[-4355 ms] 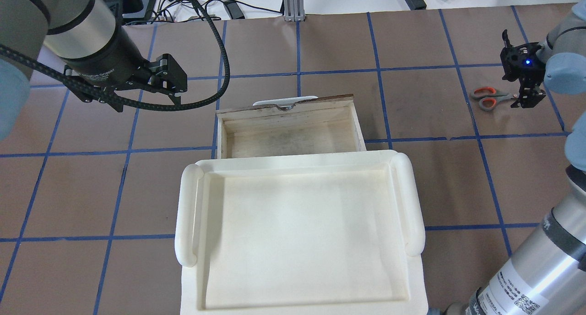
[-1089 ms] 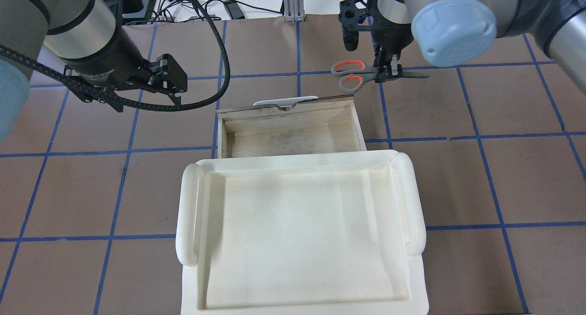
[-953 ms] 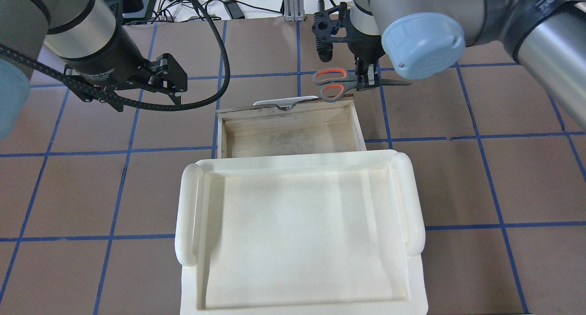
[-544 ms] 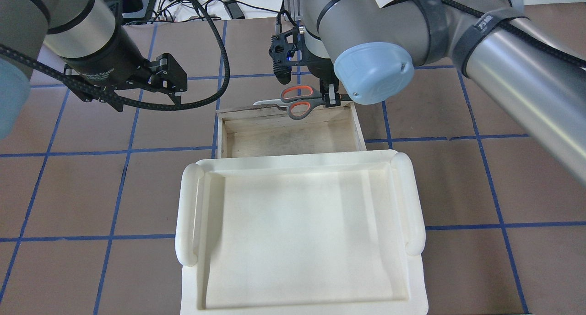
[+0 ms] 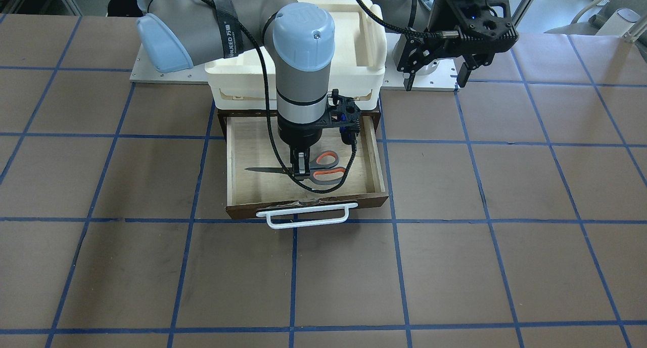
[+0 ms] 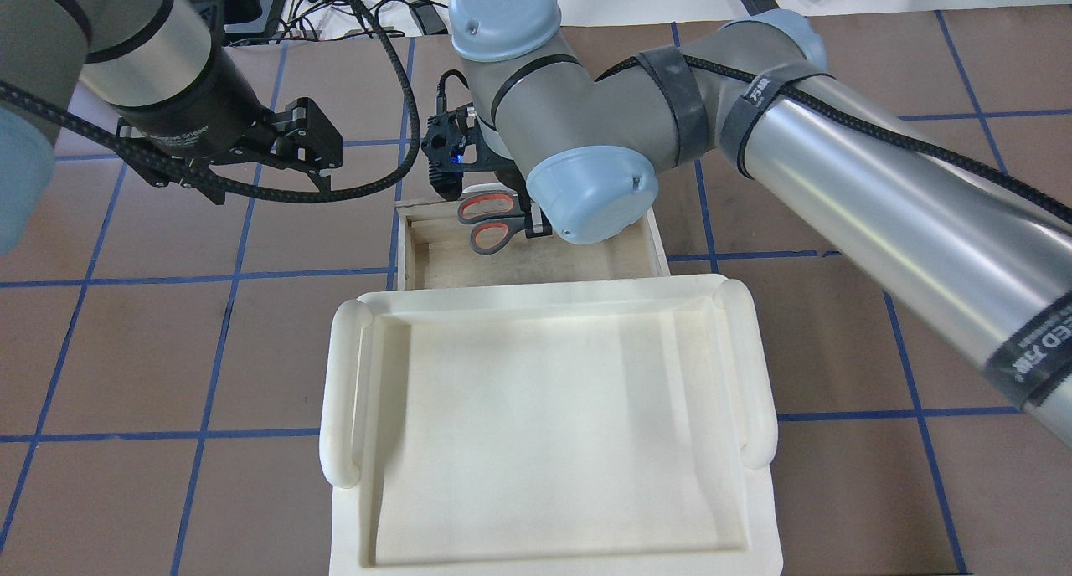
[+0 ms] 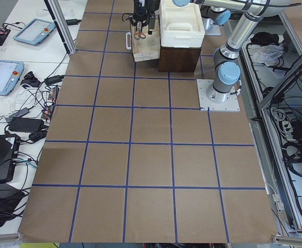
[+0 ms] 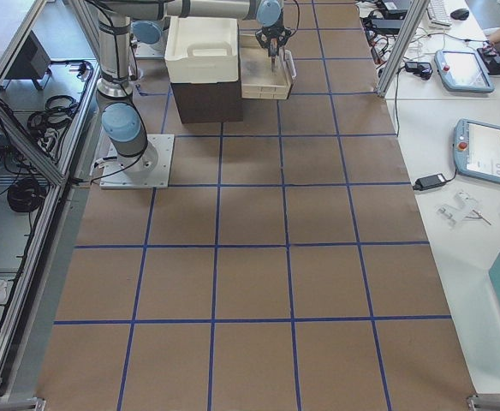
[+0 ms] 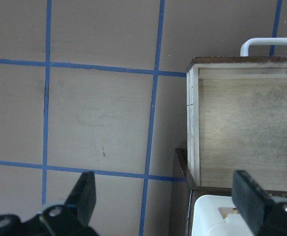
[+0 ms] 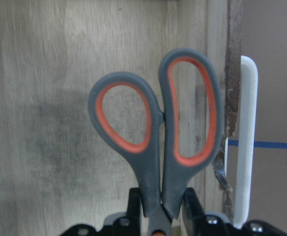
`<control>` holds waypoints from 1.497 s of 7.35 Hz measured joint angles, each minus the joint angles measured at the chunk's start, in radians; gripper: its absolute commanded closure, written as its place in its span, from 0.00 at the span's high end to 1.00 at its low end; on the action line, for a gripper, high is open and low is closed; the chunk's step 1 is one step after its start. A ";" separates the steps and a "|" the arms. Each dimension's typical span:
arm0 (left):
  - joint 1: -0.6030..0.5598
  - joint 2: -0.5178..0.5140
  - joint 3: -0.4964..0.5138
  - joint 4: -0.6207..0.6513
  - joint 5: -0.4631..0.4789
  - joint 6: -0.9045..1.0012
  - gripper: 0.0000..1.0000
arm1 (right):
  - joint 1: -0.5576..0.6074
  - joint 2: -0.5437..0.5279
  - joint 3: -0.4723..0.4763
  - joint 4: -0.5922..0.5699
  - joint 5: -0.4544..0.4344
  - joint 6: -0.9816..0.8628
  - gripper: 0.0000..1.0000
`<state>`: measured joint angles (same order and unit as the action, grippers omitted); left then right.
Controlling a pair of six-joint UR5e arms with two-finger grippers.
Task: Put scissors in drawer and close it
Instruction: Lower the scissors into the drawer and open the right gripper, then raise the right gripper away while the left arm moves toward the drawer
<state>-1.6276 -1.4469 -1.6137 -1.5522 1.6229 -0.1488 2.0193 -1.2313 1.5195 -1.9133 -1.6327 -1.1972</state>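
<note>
The scissors (image 5: 323, 169), grey handles lined orange, hang in my right gripper (image 5: 301, 169), which is shut on them near the pivot. They are above the open wooden drawer (image 5: 252, 150), blades level. They do not touch its floor. In the overhead view the scissors (image 6: 486, 223) show at the drawer's (image 6: 603, 258) far left part, with the right gripper (image 6: 536, 222) partly under the arm. The right wrist view shows the handles (image 10: 156, 172) over the plywood floor (image 10: 45, 98). My left gripper (image 6: 314, 145) is open and empty, left of the drawer.
A white plastic tray (image 6: 343, 392) sits on top of the dark cabinet behind the drawer. The drawer's white bar handle (image 5: 303, 217) sticks out at its front. Brown table paper with blue tape lines surrounds it. The right arm's wrist (image 6: 586, 182) hangs over the drawer.
My right gripper has carried the scissors from the table's right side leftward to above the open drawer. The left arm has not moved.
</note>
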 measured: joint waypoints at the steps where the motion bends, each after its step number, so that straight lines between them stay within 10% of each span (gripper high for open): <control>1: 0.000 0.000 0.000 0.000 0.000 0.000 1.00 | 0.003 0.003 0.015 -0.001 0.000 0.003 0.33; 3: 0.000 0.000 0.000 -0.001 0.000 0.001 1.00 | 0.003 0.002 0.040 -0.004 -0.003 0.005 0.67; 4: 0.000 0.000 0.000 -0.002 0.000 0.000 1.00 | 0.003 0.002 0.043 -0.010 -0.003 0.005 1.00; 11: -0.002 -0.008 -0.001 -0.017 -0.001 -0.012 1.00 | -0.085 -0.106 0.029 -0.089 -0.001 0.347 0.99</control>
<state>-1.6291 -1.4550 -1.6150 -1.5694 1.6215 -0.1605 1.9339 -1.3374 1.5481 -2.0024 -1.6333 -0.8499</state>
